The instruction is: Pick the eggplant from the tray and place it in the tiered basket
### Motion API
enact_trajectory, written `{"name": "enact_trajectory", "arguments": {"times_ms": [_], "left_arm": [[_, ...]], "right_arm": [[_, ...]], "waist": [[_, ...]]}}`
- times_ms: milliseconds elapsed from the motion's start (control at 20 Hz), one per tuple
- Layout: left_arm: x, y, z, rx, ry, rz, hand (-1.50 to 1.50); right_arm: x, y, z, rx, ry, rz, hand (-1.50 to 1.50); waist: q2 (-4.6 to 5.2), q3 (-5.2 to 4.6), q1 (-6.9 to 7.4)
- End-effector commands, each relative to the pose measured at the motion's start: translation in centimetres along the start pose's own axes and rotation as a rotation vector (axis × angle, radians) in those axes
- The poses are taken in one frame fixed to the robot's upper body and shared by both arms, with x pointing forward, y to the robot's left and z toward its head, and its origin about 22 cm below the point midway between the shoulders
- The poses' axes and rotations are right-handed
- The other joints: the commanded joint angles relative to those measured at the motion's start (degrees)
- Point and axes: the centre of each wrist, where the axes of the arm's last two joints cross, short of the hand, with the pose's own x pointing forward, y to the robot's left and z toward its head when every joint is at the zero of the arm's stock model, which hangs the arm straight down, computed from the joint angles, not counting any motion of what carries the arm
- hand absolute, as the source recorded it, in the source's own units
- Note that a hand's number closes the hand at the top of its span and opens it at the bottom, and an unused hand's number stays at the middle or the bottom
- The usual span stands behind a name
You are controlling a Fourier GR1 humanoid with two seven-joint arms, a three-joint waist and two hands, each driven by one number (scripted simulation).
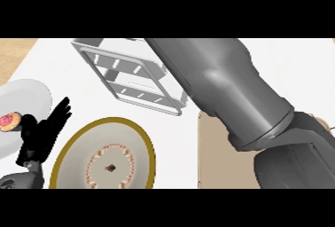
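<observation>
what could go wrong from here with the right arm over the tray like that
The right arm covers most of the tray and hides the eggplant and the right hand, so a grasp cannot be checked. The forearm also passes close to the wire basket and might knock it. The left hand rests open beside the gold-rimmed plate.
</observation>
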Motion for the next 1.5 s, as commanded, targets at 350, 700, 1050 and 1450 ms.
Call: {"name": "enact_trajectory", "arguments": {"times_ms": [350, 700, 1050, 1450], "left_arm": [[-0.9, 0.0, 0.2, -0.007, 0.004, -0.012, 0.00], [-0.9, -0.2, 0.6, -0.006, 0.031, 0.012, 0.00], [-1.1, 2.0, 1.4, 0.047, 0.040, 0.016, 0.00], [-3.1, 3.2, 2.3, 0.093, 0.096, 0.034, 0.00]], "right_arm": [[-1.7, 4.3, -1.2, 0.388, 0.306, -0.002, -1.50], [-1.3, 3.1, -0.9, 0.263, 0.273, -0.201, -1.50], [-1.6, -1.6, -1.5, 0.035, 0.391, -0.450, -1.50], [-3.3, -6.1, -2.4, 0.094, 0.534, -0.833, -1.50]], "waist": [[0.11, -0.08, -0.39], [-0.27, 0.05, -0.80], [-1.02, 0.14, -2.51], [-2.61, 0.32, -6.85]]}}
